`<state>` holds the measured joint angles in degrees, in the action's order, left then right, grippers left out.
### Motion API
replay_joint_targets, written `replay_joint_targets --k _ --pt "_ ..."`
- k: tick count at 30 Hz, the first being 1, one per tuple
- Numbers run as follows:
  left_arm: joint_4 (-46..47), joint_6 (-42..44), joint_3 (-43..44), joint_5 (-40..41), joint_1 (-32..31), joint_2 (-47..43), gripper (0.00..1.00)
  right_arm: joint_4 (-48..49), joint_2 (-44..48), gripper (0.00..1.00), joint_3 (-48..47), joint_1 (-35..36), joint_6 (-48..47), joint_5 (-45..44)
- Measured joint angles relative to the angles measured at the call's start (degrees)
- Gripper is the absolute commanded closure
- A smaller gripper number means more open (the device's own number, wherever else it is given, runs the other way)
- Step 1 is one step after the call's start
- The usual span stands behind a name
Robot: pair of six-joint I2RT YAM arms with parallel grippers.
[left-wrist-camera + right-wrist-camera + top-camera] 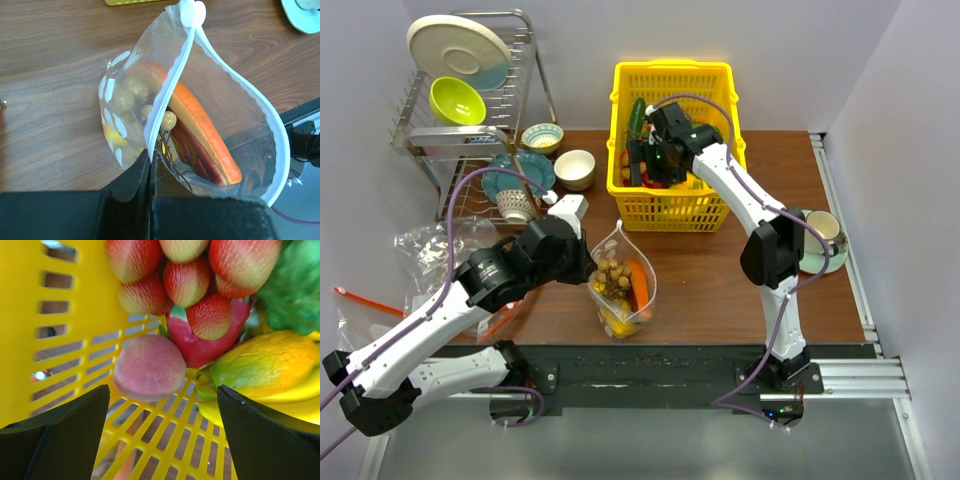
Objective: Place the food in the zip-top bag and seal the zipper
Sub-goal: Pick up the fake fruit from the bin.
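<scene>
The zip-top bag (620, 285) lies on the table (720, 290) in front of the yellow basket (672, 75), mouth open, the left gripper (150, 167) clamped on its zipper (172, 85) lip; a hot dog in a bun and berry cluster (167, 120) are inside. The right gripper (163, 390), jaws spread and empty, hovers over the pink peach (149, 367) in the basket. Loading looks partial; sealing is not yet done.

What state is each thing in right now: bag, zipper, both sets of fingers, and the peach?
zip-top bag: mouth open, hot dog in a bun and berry cluster inside.
zipper: unsealed.
left fingers: shut on the bag's edge.
right fingers: open, inside the yellow basket.
pink peach: loose in the basket, not gripped.
</scene>
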<state>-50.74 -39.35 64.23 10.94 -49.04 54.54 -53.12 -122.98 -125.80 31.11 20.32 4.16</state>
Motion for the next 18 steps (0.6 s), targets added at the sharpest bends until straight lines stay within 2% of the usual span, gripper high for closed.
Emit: replay_joint_targets --k 10,13,18 --pt "0.0 0.0 0.0 0.0 0.0 0.0 1.0 -0.9 -3.6 0.05 1.4 -0.1 -0.7 4.7" --pt "0.0 0.0 0.0 0.0 0.0 0.0 1.0 -0.5 -5.3 0.09 1.5 -0.1 -0.7 6.3" --pt "0.0 0.0 0.0 0.0 0.0 0.0 1.0 0.5 -7.5 0.3 1.7 0.0 -0.2 9.1"
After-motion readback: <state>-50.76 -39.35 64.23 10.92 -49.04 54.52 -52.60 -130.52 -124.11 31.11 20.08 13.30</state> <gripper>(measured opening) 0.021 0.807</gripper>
